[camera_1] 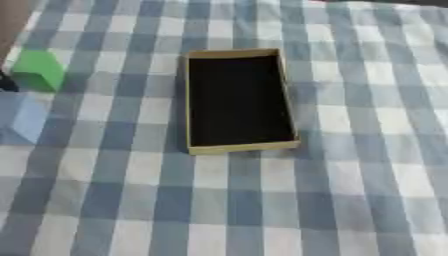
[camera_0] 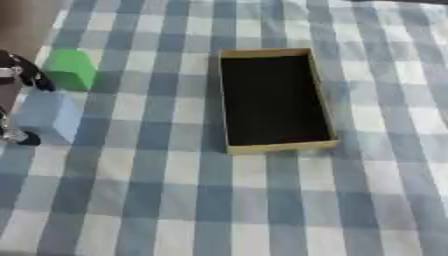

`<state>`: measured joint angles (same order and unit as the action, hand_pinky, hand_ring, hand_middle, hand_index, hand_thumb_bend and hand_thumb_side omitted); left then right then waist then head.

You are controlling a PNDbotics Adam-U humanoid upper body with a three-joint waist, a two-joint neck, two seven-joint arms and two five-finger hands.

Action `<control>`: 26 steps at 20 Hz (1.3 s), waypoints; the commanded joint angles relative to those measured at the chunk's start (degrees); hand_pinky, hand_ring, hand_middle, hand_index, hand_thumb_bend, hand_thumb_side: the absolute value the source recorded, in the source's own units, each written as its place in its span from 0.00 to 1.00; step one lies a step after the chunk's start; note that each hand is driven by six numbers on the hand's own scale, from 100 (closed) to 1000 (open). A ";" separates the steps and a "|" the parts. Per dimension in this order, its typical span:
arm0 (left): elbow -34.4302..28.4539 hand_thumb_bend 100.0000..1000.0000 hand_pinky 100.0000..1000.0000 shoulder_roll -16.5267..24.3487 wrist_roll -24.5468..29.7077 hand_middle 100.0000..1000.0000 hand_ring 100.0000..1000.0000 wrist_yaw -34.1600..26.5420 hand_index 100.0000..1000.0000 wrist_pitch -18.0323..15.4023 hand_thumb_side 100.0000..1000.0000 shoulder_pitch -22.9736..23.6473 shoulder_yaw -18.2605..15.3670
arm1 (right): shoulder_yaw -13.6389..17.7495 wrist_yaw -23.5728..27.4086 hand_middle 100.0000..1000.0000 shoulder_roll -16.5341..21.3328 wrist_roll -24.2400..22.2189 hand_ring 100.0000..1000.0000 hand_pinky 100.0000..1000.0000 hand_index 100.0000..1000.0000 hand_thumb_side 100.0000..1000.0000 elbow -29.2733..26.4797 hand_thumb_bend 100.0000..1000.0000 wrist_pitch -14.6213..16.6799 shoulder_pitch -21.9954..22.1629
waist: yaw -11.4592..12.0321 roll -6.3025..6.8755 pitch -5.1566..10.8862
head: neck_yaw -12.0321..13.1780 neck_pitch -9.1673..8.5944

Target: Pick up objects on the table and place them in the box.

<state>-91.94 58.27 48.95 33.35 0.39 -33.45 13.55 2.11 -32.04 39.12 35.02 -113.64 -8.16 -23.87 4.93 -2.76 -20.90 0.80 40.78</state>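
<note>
An open cardboard box [camera_0: 320, 95] with a dark inside lies at the middle of the checked cloth. A green block [camera_0: 72, 69] stands at the far left. Just in front of it lies a light blue block [camera_0: 51, 116]. My left hand [camera_0: 19, 75] comes in at the left edge, mostly cut off. One dark finger reaches down between the green and blue blocks, and another fingertip [camera_0: 19, 138] sits at the blue block's near left corner. The fingers are spread on either side of the blue block, which rests on the cloth. My right hand shows in no view.
The blue and white checked tablecloth [camera_0: 262, 200] covers the whole table. A brown strip [camera_0: 22, 25] shows past the table's far left edge. Nothing else lies on the cloth to the right of the box or in front of it.
</note>
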 commanded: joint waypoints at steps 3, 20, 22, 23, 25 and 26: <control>0.22 0.46 0.75 0.97 -0.24 0.65 0.75 -0.64 0.76 -1.07 0.23 -1.01 -0.34 | 0.73 0.33 0.79 1.16 0.30 0.78 0.81 0.79 1.00 -0.95 0.00 -0.02 -0.57 | -0.06 0.29 0.99 | -0.08 -0.22; -12.42 0.25 0.68 -5.38 -0.48 0.52 0.62 -5.04 0.64 -0.43 0.23 -13.49 -0.82 | 0.33 0.17 0.79 1.31 -0.20 0.78 0.81 0.79 1.00 -0.95 0.00 0.08 -0.71 | 1.21 0.56 2.21 | -0.71 0.53; -11.46 0.24 0.68 -8.94 0.90 0.51 0.62 -4.98 0.64 -0.43 0.23 -17.97 0.61 | 0.20 0.20 0.79 1.28 -0.45 0.78 0.81 0.79 1.00 -0.95 0.00 0.11 -0.83 | 1.11 0.62 2.38 | -0.44 0.60; -10.65 0.24 0.68 -10.92 1.65 0.51 0.62 -4.61 0.64 -0.58 0.23 -20.24 1.44 | 0.15 0.21 0.79 1.24 -0.54 0.78 0.81 0.79 1.00 -0.95 0.00 0.13 -0.92 | 0.96 0.66 2.44 | -0.21 0.52; -8.53 0.25 0.68 -14.57 2.67 0.52 0.62 -3.48 0.65 -1.09 0.24 -24.08 3.03 | 0.02 0.26 0.79 1.14 -0.71 0.78 0.81 0.79 1.00 -0.95 0.00 0.18 -1.15 | 0.65 0.76 2.48 | 0.24 0.34; -7.16 0.25 0.68 -16.46 2.85 0.52 0.62 -2.53 0.65 -1.44 0.24 -25.90 3.88 | -0.07 0.29 0.79 1.06 -0.81 0.78 0.81 0.79 1.00 -0.95 0.00 0.24 -1.32 | 0.44 0.84 2.47 | 0.51 0.20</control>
<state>-99.84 42.87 51.20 30.09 -0.78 -58.02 17.03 1.72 -32.04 39.10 34.46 -113.64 -7.98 -24.40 5.30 -2.05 -19.91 0.93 41.21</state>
